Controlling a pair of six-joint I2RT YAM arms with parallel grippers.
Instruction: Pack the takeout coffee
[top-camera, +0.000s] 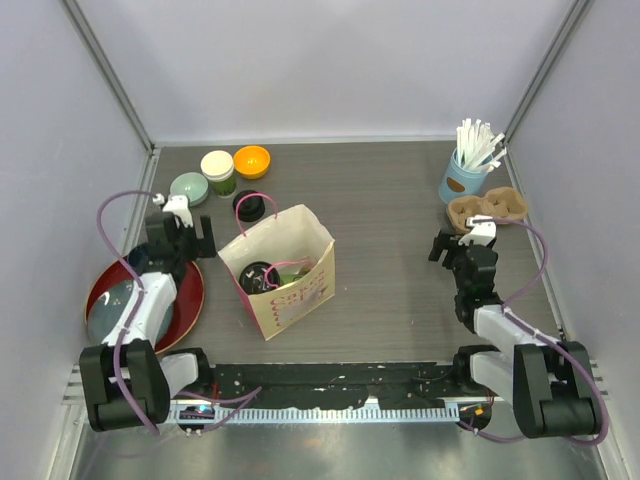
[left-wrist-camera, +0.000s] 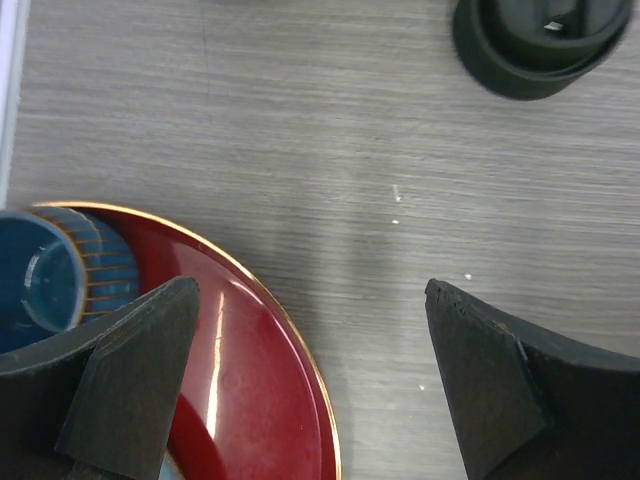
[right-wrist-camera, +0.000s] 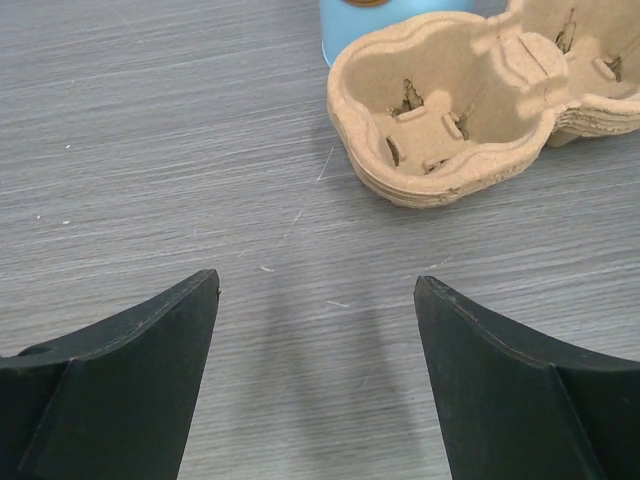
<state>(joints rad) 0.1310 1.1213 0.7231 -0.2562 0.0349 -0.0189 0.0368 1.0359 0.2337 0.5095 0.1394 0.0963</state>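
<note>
A: Where is the coffee?

B: One dark-green paper cup with a round black lid (top-camera: 260, 275) shows inside the tan paper bag with pink handles (top-camera: 300, 292), in the middle of the overhead view. A second dark-green paper cup (top-camera: 219, 172), pale on top, stands to the upper left of the bag, beside an orange bowl (top-camera: 251, 160). A round black plastic lid (top-camera: 250, 206) sits on the grey wood-grain table (top-camera: 400, 270) between that cup and the bag. Whether a cup is under it I cannot tell.

A: And the jaws?

B: The left gripper (left-wrist-camera: 310, 300) is spread wide with nothing in it, over the gold rim of a red plate (left-wrist-camera: 250, 400) at the lower left. The right gripper (right-wrist-camera: 317, 285) gapes too, empty over bare table, just short of the brown moulded-pulp cup carrier (right-wrist-camera: 450, 110), which sits in front of the light-blue cup (right-wrist-camera: 360, 30).
</note>
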